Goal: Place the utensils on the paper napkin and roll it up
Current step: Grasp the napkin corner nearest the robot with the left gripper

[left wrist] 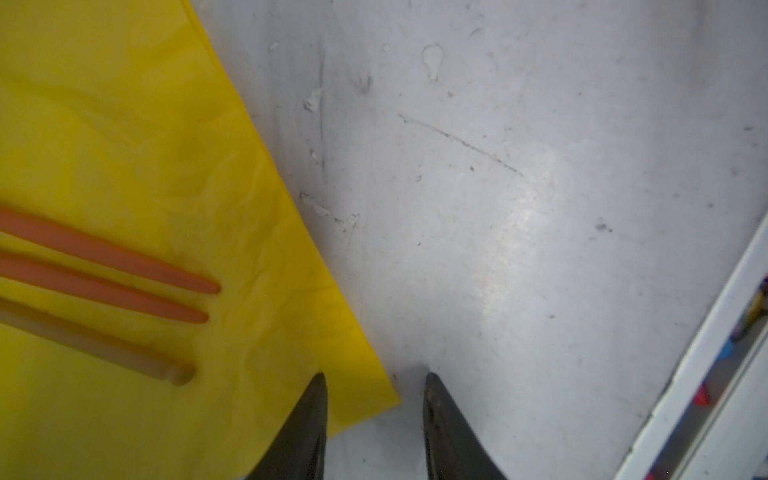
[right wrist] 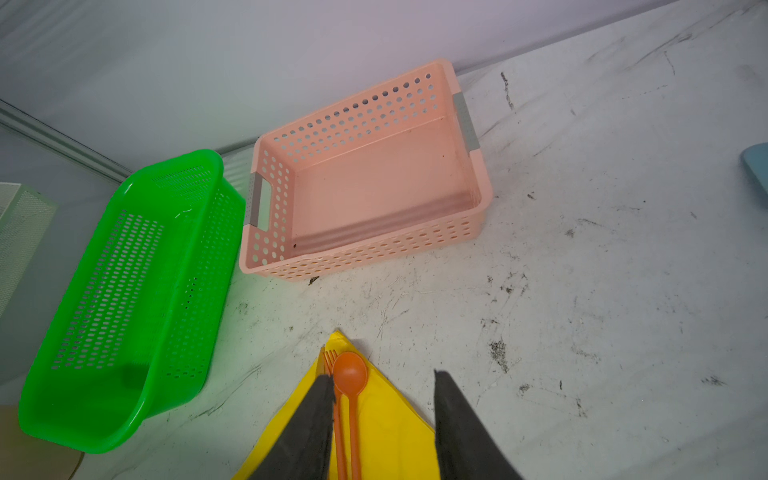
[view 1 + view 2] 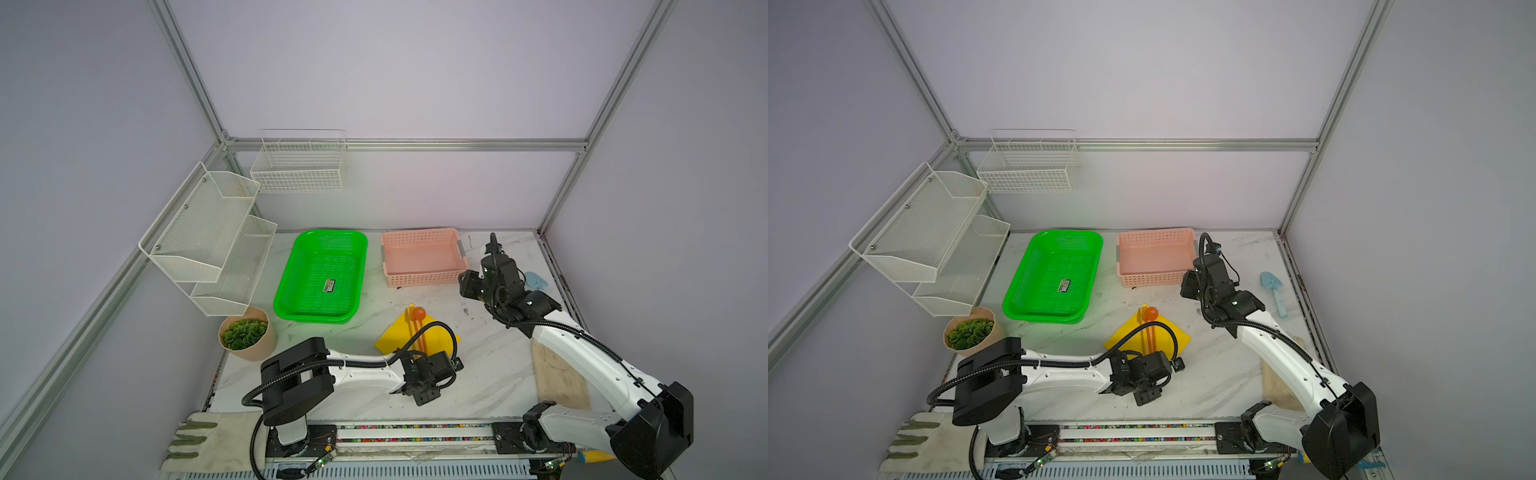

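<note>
Orange spoon [image 3: 1150, 314] and fork [image 3: 1143, 332] lie side by side on the yellow napkin [image 3: 1168, 338].

- Plain pale lilac-grey walls [image 3: 395, 75] close in the back and both sides.
- Aluminium rails [image 3: 415, 145] frame the wall panels.
- The surface [image 3: 490, 365] is white, marble-veined and scuffed with dark marks.
- A white wire basket [image 3: 299, 166] hangs on the back wall.
- A two-tier white mesh shelf [image 3: 208, 237] hangs on the left wall.
- The light is soft and even.

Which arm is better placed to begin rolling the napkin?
Left. The left gripper is low at the near corner of the napkin, jaws open on either side of its edge. The right gripper hangs away from it, near the pink basket, open and empty.
</note>
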### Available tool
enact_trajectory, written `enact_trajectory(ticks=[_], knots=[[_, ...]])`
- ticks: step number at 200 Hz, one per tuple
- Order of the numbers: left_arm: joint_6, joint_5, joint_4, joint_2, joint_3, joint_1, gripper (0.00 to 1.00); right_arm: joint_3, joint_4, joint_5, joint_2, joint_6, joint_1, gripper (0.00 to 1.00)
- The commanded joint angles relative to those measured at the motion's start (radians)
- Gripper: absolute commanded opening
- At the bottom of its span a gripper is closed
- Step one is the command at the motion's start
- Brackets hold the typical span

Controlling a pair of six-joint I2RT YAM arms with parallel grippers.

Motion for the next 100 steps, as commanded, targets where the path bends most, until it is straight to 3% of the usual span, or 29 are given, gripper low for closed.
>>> enact_trajectory(ticks=[1, 39, 100], knots=[[0.023, -0.018, -0.016, 0.013, 0.084, -0.003, 0.36, -0.003, 0.013, 0.009, -0.025, -0.004, -0.008, 0.42], [0.034, -0.016, -0.04, 0.021, 0.085, -0.001, 0.32, -0.004, 0.013, 0.01, -0.027, -0.005, -0.014, 0.42], [0.04, -0.012, -0.103, 0.011, 0.08, -0.001, 0.33, -0.01, 0.014, 0.014, -0.029, -0.004, -0.019, 0.42]])
